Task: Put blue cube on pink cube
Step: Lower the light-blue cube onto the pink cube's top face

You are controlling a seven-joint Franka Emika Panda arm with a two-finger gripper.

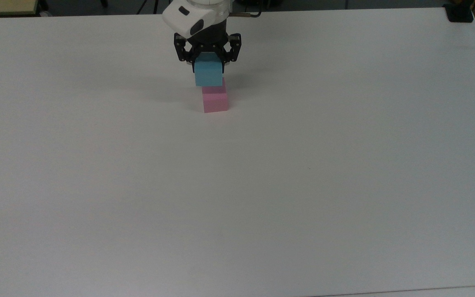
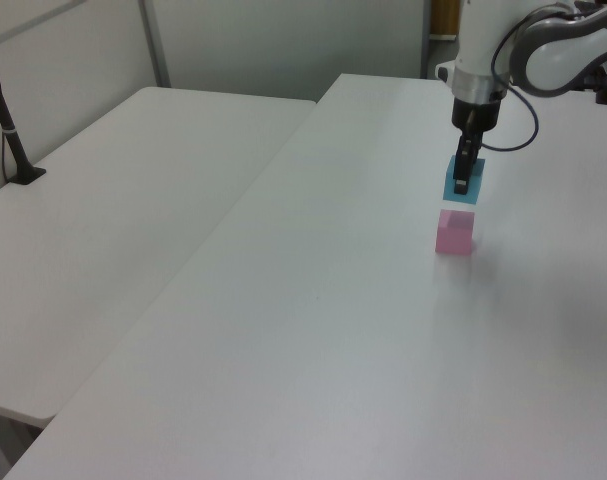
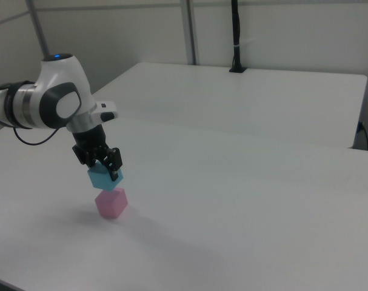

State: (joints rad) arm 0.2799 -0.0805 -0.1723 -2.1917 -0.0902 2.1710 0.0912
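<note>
The gripper [image 1: 208, 66] has its fingers clamped on the blue cube [image 1: 208, 74], holding it just above the pink cube [image 1: 215, 100], a thin gap showing in the left view. The pink cube sits on the white table [image 1: 303, 185], well away from every edge, with bare tabletop all round.

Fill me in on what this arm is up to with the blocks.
The robot's gripper holds the blue cube in its jaws, hanging just above the pink cube, which sits on the white table. In the left view a thin gap shows between them, so the stack is not yet made.
</note>
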